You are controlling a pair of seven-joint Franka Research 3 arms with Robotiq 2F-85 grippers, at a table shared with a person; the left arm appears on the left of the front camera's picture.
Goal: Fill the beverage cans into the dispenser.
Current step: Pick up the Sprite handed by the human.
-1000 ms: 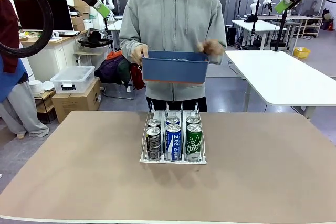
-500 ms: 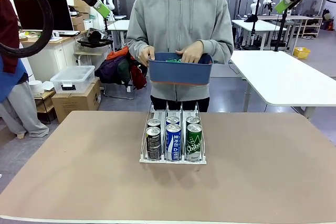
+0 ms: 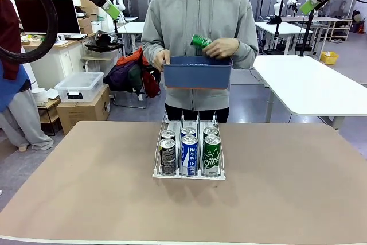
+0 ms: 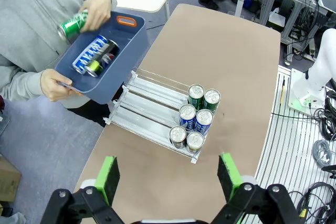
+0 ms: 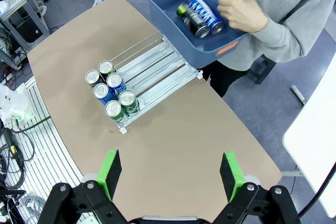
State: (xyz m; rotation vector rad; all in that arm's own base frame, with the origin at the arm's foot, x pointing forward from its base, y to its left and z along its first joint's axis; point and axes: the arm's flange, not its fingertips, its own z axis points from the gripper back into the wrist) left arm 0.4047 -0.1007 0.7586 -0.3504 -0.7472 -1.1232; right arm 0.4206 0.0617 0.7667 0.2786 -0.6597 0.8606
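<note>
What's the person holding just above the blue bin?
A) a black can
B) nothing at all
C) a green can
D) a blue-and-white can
C: the person's hand grips a green can tilted on its side just above the rim of the blue bin.

A tan-brown table (image 3: 86, 199) stands on a grey floor (image 3: 252, 107) under bright, even light. To the right is a long white table (image 3: 309, 84), and farther off a smaller white table (image 3: 281, 27) with a yellow crate (image 3: 328, 57) near it. At far left a dark monitor (image 3: 49, 15) sits on a desk (image 3: 46, 47). Beside the desk, a clear storage box (image 3: 79, 86) rests on a cardboard box (image 3: 86, 110).
</note>
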